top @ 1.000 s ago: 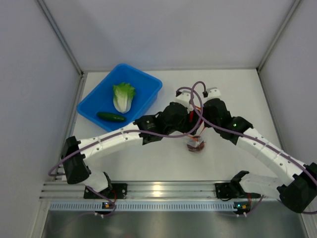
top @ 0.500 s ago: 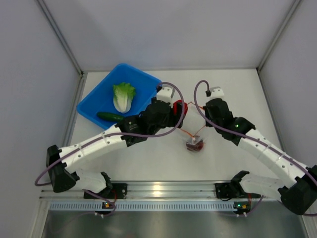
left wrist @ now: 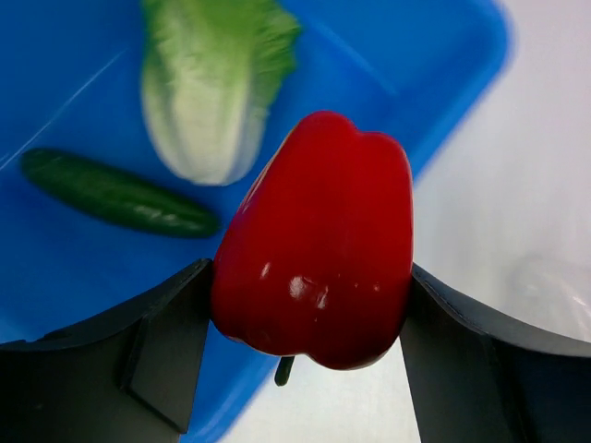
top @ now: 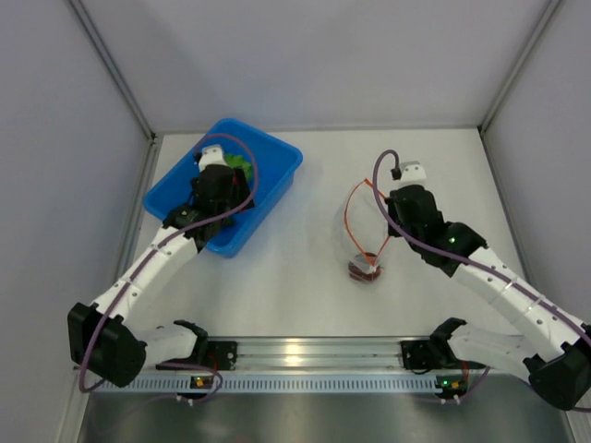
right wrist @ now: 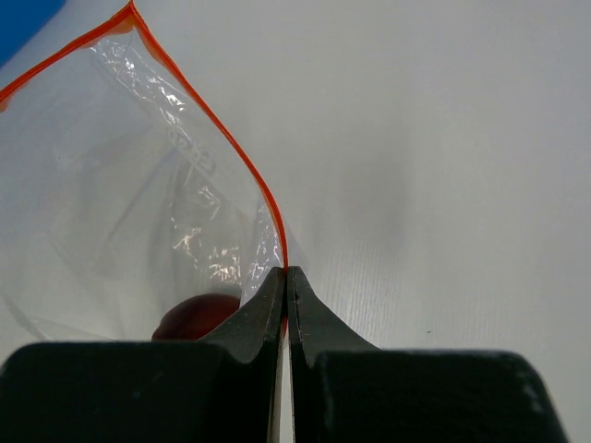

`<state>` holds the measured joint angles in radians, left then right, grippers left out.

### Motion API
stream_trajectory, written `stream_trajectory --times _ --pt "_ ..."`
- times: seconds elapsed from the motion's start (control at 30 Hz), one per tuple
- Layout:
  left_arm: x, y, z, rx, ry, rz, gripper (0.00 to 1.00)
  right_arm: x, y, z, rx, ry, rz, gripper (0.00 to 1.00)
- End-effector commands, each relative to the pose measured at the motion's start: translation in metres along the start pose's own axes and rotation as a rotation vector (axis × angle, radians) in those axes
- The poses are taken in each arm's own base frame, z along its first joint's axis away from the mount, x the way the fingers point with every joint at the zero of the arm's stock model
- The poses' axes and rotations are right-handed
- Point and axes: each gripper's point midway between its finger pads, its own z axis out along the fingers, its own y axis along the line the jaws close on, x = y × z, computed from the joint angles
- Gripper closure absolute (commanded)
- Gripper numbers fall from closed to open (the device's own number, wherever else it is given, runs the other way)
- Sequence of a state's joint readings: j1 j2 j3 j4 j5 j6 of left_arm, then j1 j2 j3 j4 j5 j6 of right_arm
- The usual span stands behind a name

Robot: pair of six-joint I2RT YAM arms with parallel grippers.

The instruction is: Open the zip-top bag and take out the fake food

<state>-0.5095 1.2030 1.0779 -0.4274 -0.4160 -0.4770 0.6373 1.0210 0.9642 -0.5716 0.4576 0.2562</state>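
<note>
Progress shows in the left arm's swing: a second ago both arms were crowded together over the bag at mid-table, and now the left gripper [left wrist: 309, 286] hangs over the blue plastic bin [top: 282, 166] at the far left, its fingers clamped on either side of a glossy red plastic pepper [left wrist: 319, 245]. The jaws stand wide only because the pepper fills them — it is a firm hold, not an empty hand. Below it in the bin lie the green-white plastic lettuce head [left wrist: 212, 92] and the dark green plastic cucumber [left wrist: 115, 194], side by side and just apart.

The right gripper [right wrist: 287, 277] is pinched fully shut on the orange-red zipper strip [right wrist: 222, 138] of the clear, crinkly zip-top bag [right wrist: 138, 212], holding that edge up off the white table [top: 295, 295] so the mouth gapes in a loop. The bag is near the middle of the table, well apart from the bin. At its bottom sits the dark purple-red round piece [top: 364, 270], the one item left inside.

So the pepper is out of the bag, and I judge the task mostly done: release over the bin comes next, then a return for the last piece. The risk is that the pepper lands on the lettuce and rolls — a low release over bare blue floor would suit better.
</note>
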Motion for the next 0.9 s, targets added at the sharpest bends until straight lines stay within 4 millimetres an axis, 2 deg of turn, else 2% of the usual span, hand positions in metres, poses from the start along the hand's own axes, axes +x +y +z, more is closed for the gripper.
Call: stream_trajectory --times 0.0,0.07,0.13,0.2,0.23,0.27,0.3,0.33,0.43,0.47,0.53,0.67,0.87 --pt "0.014 0.048 0.017 -0.073 0.075 -0.068 1.00 -0.009 -0.007 -0.007 0.007 -0.029 0.031 1.00" --pt "0.019 0.074 0.028 -0.150 0.094 -0.092 1.00 -0.008 -0.007 -0.008 0.007 -0.034 0.033 1.00" --pt "0.026 0.088 0.035 -0.192 0.116 -0.103 1.00 -0.007 -0.009 -0.008 0.011 -0.036 0.032 1.00" --pt "0.036 0.103 0.045 -0.233 0.153 -0.121 0.89 -0.006 -0.011 -0.008 0.015 -0.040 0.029 1.00" --pt "0.044 0.107 0.051 -0.240 0.184 -0.126 0.81 -0.006 -0.011 -0.009 0.016 -0.042 0.029 1.00" --pt "0.044 0.119 0.054 -0.268 0.190 -0.149 0.74 -0.005 -0.012 -0.010 0.020 -0.041 0.024 1.00" --pt "0.046 0.125 0.056 -0.283 0.199 -0.160 0.62 -0.004 -0.013 -0.010 0.023 -0.040 0.022 1.00" --pt "0.051 0.129 0.060 -0.291 0.219 -0.169 0.43 -0.004 -0.014 -0.010 0.023 -0.040 0.019 1.00" --pt "0.051 0.143 0.065 -0.316 0.230 -0.205 0.25 -0.003 -0.016 -0.012 0.028 -0.039 0.014 1.00" --pt "0.052 0.146 0.065 -0.325 0.234 -0.211 0.14 -0.004 -0.017 -0.014 0.030 -0.043 0.015 1.00" --pt "0.049 0.145 0.065 -0.322 0.225 -0.219 0.03 -0.003 -0.017 -0.015 0.023 -0.046 0.017 1.00" --pt "0.039 0.137 0.061 -0.281 0.204 -0.231 0.02 -0.006 -0.014 -0.019 -0.002 -0.060 0.034 1.00" --pt "0.020 0.110 0.056 -0.151 0.185 -0.287 0.02 -0.009 -0.002 -0.020 -0.063 -0.058 0.050 1.00"
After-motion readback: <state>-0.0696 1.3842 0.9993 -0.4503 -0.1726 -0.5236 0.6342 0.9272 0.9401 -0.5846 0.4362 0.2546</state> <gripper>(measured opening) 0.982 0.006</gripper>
